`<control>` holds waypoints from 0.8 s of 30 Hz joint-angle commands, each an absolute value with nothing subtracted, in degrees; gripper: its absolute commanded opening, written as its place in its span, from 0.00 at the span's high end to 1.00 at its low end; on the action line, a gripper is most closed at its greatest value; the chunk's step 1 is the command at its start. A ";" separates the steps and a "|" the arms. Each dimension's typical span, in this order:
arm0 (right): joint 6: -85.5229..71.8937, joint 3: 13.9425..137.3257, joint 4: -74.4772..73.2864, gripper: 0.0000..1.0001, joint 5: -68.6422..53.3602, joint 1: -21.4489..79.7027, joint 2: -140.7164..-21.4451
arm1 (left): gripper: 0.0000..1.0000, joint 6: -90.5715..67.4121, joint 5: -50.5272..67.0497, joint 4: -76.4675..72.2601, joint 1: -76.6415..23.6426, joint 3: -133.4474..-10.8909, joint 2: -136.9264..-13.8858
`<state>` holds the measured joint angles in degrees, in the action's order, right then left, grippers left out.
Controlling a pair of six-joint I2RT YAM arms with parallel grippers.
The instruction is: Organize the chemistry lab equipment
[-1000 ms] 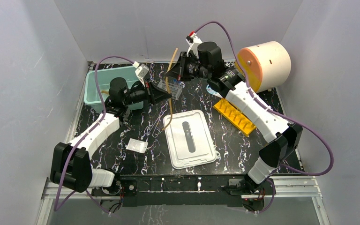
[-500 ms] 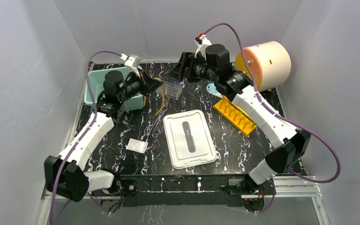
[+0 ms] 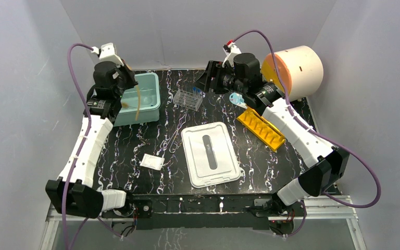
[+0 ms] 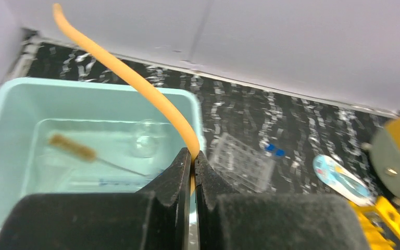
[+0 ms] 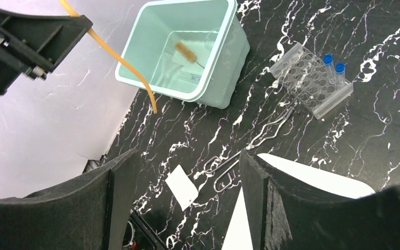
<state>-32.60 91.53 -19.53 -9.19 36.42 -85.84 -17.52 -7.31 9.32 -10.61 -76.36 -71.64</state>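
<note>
The left hand (image 4: 192,156) is clenched on the tan rubber tubing (image 4: 135,78), which arcs up past its fingers and dangles by the rim of the teal bin (image 3: 155,99) at the desk's far left. The right hand (image 5: 185,161) is spread wide and empty, raised just beyond the clear rack (image 3: 187,98) that holds two blue-capped tubes (image 5: 333,65). The black marbled desk (image 3: 135,140) also carries a white lid (image 3: 211,153), a white packet (image 3: 151,162) and a yellow rack (image 3: 260,128), with pale grey walls around it.
</note>
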 commanded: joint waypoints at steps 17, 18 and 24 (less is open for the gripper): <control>-30.32 89.93 -15.90 0.22 -10.81 32.16 -82.44 | 1.00 -6.36 -12.00 8.05 -0.71 -89.02 -84.96; -30.32 89.98 -15.76 0.22 -10.99 31.88 -82.52 | 1.00 -5.61 -12.54 8.08 -0.70 -89.98 -85.25; -30.49 89.83 -14.92 0.22 -12.35 30.57 -83.20 | 1.00 -2.66 -15.29 7.86 -0.49 -92.64 -86.71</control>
